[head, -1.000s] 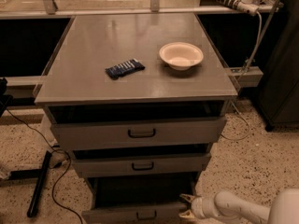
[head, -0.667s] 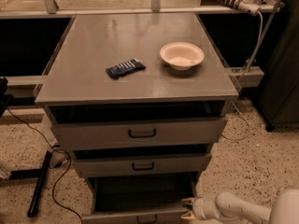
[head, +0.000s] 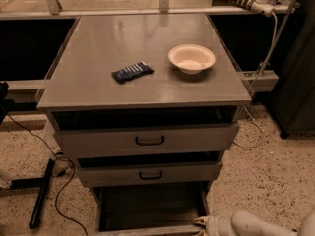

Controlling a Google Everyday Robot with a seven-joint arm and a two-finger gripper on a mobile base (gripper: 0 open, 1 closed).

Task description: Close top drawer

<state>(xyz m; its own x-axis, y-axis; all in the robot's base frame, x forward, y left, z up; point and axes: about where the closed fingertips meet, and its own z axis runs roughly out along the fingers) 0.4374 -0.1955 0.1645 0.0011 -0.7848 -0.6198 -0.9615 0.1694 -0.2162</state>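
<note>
The floor is a speckled stone floor, and on it stands a grey cabinet [head: 142, 33] with three drawers, in front of a dark shelf with a metal rail. On the flat top of the cabinet lies a dark blue snack packet [head: 132, 72], a little left of the middle, and to its right, well apart from it, stands a pale empty bowl [head: 192, 58]. The top drawer [head: 98, 141] is not closed: it is pulled out a little, so that a dark gap shows between its front and the cabinet top, and its black handle [head: 149, 140] sits in the middle of the front. The middle drawer [head: 108, 174] below it is also pulled out a little. The bottom drawer [head: 147, 205] is pulled out much more, and its dark inside is visible from above. The gripper [head: 205, 223] is low at the bottom edge of the view, just beside the right front corner of the bottom drawer and far below the top drawer; the white arm [head: 256, 224] reaches in from the right. Whether the gripper is open or closed, I cannot tell. Black cables [head: 64, 191] lie on the floor at the left of the cabinet.
</note>
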